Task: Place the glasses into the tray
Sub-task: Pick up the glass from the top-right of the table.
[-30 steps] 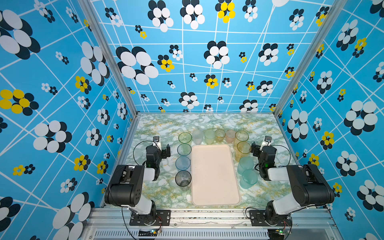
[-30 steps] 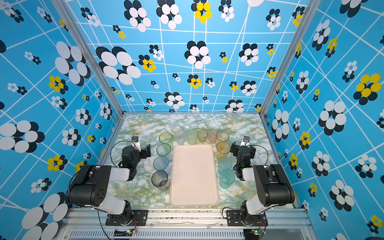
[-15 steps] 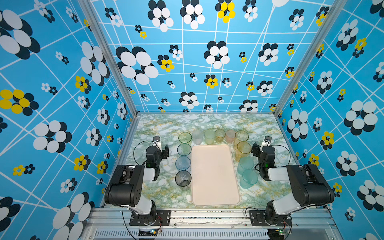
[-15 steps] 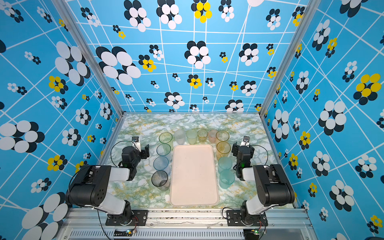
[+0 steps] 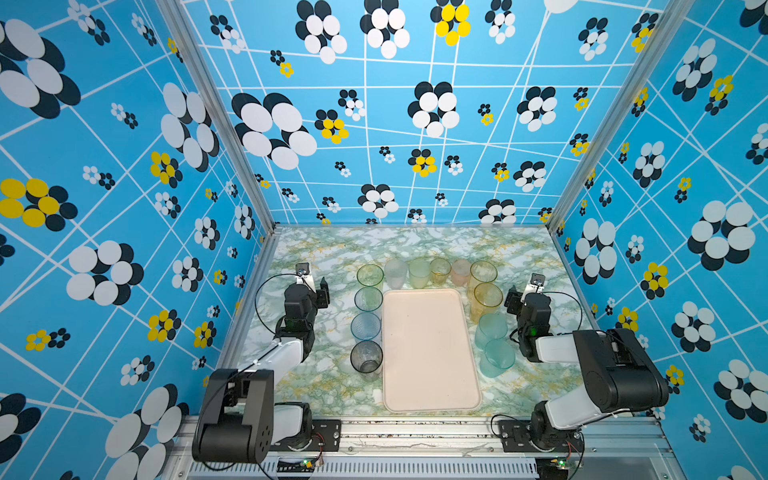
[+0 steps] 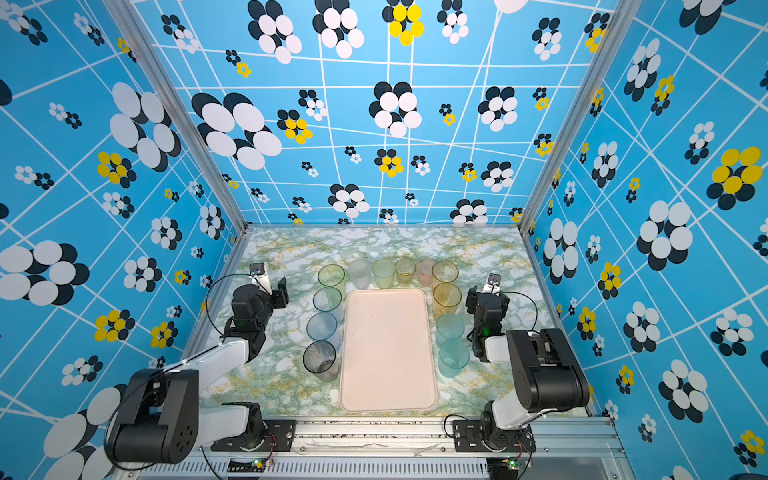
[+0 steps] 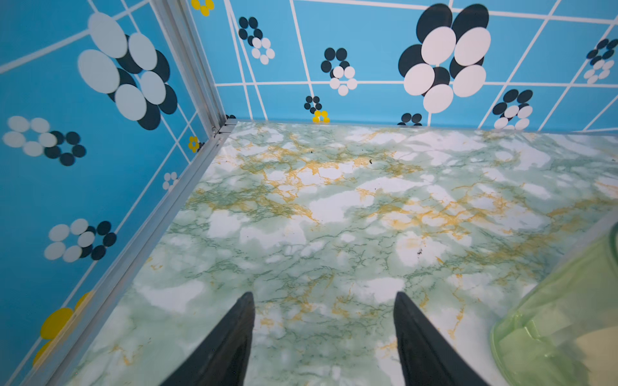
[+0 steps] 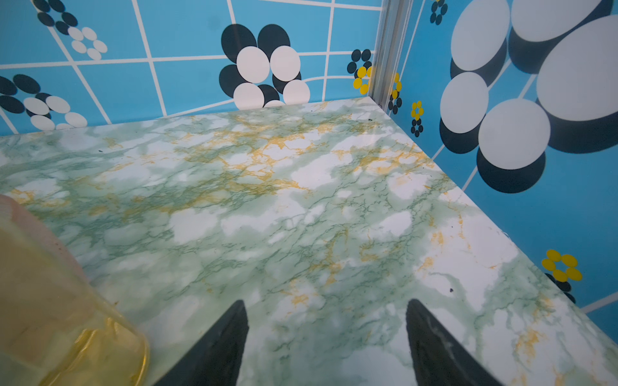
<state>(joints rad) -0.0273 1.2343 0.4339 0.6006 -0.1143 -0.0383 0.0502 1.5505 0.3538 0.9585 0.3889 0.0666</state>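
The left gripper (image 7: 323,295) is seen with its jaws apart over the marbled table (image 7: 334,217), nothing being held; the glasses (image 5: 369,274) are stood along the left, far and right sides of the tray (image 5: 430,353), all outside it; the right gripper (image 8: 326,302) is likewise parted and empty, near a yellow glass (image 8: 50,300).

We show the left arm (image 5: 282,353) and right arm (image 5: 615,374): white links, black joint housings, looping black cables (image 5: 256,303), green wrist lights (image 5: 293,322), black pointed fingers (image 7: 230,344), and black base plates (image 5: 326,430) screwed onto the metal rail (image 5: 415,431).
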